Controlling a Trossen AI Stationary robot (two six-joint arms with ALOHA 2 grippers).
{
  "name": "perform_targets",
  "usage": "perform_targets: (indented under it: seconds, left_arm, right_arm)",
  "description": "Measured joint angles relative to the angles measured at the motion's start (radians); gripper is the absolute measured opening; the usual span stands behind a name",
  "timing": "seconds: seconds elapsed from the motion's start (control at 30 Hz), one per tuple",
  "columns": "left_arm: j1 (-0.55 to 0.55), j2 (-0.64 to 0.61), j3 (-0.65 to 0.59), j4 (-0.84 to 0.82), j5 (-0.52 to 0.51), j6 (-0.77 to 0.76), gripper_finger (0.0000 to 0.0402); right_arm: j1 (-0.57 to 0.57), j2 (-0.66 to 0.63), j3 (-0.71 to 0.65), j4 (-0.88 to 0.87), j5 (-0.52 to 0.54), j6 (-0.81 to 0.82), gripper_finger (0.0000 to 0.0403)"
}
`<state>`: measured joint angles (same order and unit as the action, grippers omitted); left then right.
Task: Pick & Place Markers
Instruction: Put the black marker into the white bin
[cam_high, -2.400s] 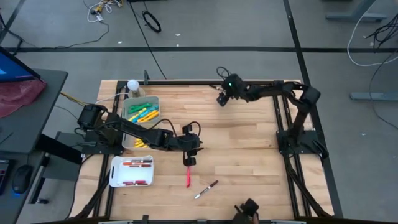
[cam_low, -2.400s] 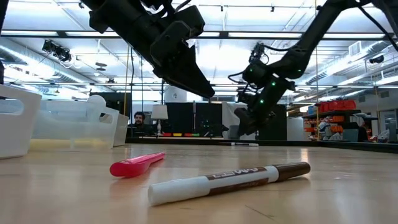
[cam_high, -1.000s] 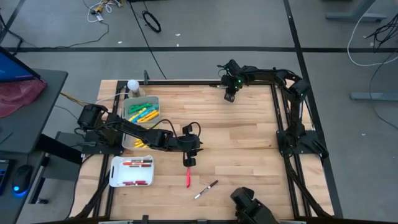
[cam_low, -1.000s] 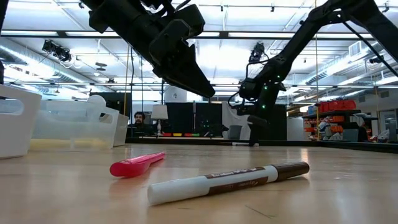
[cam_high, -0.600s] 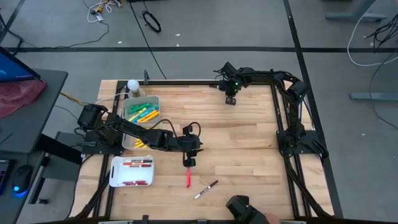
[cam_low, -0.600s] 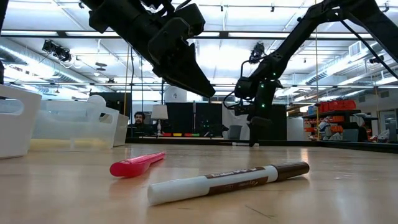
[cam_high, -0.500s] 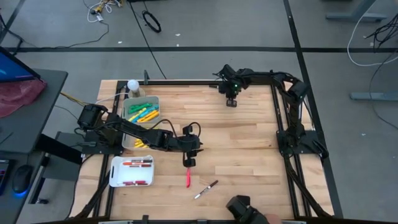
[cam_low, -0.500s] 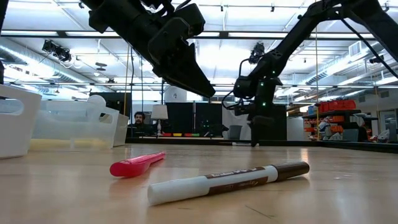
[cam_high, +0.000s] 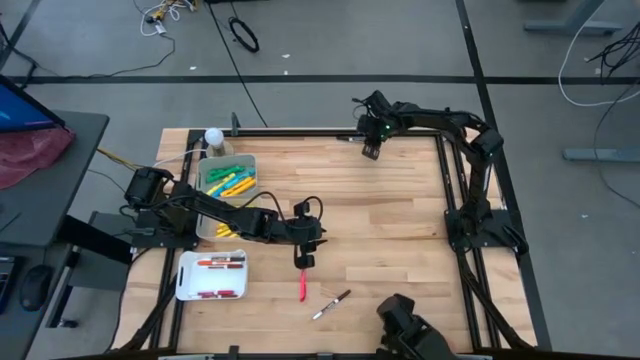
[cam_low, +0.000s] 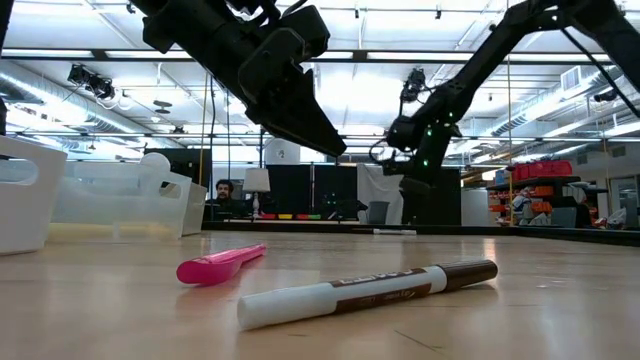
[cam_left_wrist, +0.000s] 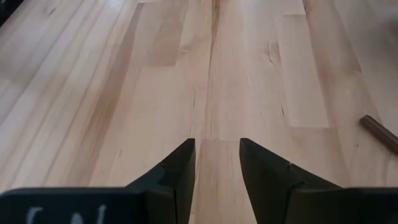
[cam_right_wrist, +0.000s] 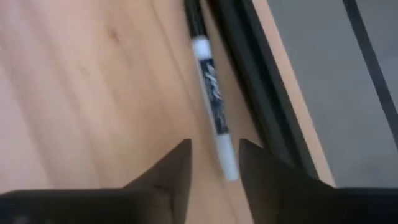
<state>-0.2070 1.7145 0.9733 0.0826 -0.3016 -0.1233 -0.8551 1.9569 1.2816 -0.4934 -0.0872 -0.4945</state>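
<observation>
Pale plank wood under both spread, empty pincers—right pincer (cam_right_wrist: 214, 155) above a slim white marker (cam_right_wrist: 211, 106)—left pincer (cam_left_wrist: 216, 155) mid-table.

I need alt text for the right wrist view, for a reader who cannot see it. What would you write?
A white marker with a dark end lies on the wooden table, beside the black rail at its edge. The right gripper hovers just above it, fingers apart and holding nothing.

A white bulb (cam_high: 213, 136) stands at the wooden table's (cam_high: 400, 220) corner.
</observation>
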Motion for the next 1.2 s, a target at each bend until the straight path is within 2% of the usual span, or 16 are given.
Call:
perform_targets:
  seconds: [0.13,0.3,0.43,0.7,0.77,0.9,1.03,1.1,1.2]
  left_arm:
    - [0.000,0.000,0.000,0.001,0.002,0.001,0.0131]
    - [0.000,0.000,0.000,0.002,0.003,0.003,0.0131]
    - [0.000,0.000,0.000,0.003,0.003,0.003,0.0131]
    - [0.001,0.000,0.000,0.004,0.003,0.003,0.0131]
    - [-0.005,-0.002,0.000,0.002,-0.006,0.003,0.0131]
    - [-0.035,-0.032,0.000,-0.012,-0.141,0.012,0.0130]
    - [-0.061,-0.076,0.000,-0.066,-0.282,0.030,0.0130]
    - [-0.067,-0.094,0.000,-0.091,-0.342,0.026,0.0130]
    - [-0.066,-0.102,0.000,-0.106,-0.373,0.025,0.0130]
  right_arm:
    - [-0.011,0.042,0.000,0.003,-0.016,-0.034,0.0170]
    - [-0.026,0.070,0.022,-0.016,-0.059,-0.064,0.0169]
    - [-0.035,0.071,0.021,-0.026,-0.070,-0.107,0.0137]
    - [-0.061,0.072,0.010,-0.070,-0.089,-0.214,0.0023]
    - [-0.057,0.070,0.005,-0.083,-0.069,-0.234,0.0012]
    - [-0.034,0.044,0.001,-0.121,-0.032,-0.181,0.0013]
    - [0.028,-0.035,-0.026,-0.176,-0.037,-0.132,0.0006]
    - [0.078,-0.101,-0.069,-0.139,-0.048,-0.109,0.0006]
    - [0.163,-0.198,-0.182,-0.082,-0.052,-0.057,0.0006]
